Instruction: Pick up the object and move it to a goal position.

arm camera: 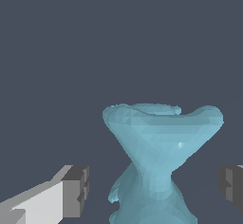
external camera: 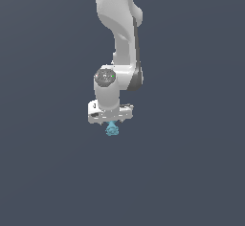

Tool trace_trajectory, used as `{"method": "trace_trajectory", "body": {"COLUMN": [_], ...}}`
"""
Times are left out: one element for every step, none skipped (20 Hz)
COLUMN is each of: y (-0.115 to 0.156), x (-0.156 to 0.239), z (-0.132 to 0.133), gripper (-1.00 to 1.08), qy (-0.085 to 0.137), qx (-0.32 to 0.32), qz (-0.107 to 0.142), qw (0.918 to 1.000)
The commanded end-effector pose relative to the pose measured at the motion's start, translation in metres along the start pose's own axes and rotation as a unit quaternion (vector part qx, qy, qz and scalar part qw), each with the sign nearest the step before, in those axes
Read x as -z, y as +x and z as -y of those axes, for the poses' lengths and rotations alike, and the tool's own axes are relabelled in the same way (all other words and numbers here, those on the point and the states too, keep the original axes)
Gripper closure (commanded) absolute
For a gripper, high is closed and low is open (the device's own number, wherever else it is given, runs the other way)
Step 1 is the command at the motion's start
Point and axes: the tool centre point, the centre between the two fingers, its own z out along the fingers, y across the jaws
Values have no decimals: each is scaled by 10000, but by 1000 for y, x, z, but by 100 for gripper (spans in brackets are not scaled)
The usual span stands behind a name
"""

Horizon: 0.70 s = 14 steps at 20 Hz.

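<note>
Object (arm camera: 159,147) (base cut off), between open claw (arm camera: 154,190) fingers

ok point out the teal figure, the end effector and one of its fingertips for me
teal figure (arm camera: 156,142): wrist view, on its flared upper body above the narrow waist
end effector (arm camera: 154,190): wrist view, midway between the two fingertips, over the figure's waist
fingertip (arm camera: 76,190): wrist view, on the dark grey pad, clear of the figure

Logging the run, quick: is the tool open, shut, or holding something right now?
Tool: open, its fingers on either side of the teal figure without touching it.
</note>
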Motion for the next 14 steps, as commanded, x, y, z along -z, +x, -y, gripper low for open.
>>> {"method": "trace_trajectory", "body": {"y": [1,1,1,1,1,1,1,1,1,1,1,1,1,1], "x": [-2,-2,-2,-2,-2,-2,-2,-2,-2,-2,-2,-2,-2,-1], "z": [0,0,0,0,0,0,0,0,0,0,0,0,0,0], "gripper": [-92,108,108,108,108,108,108,108,108,108,108,108,108,108], "qy": [-2,-2,-2,-2,-2,-2,-2,-2,-2,-2,-2,-2,-2,-2], "qx": [2,2,2,2,2,2,2,2,2,2,2,2,2,2], "qz": [-9,-9,-9,-9,-9,-9,-9,-9,-9,-9,-9,-9,-9,-9], "qw": [10000,10000,10000,10000,10000,10000,10000,10000,10000,10000,10000,10000,10000,10000]}}
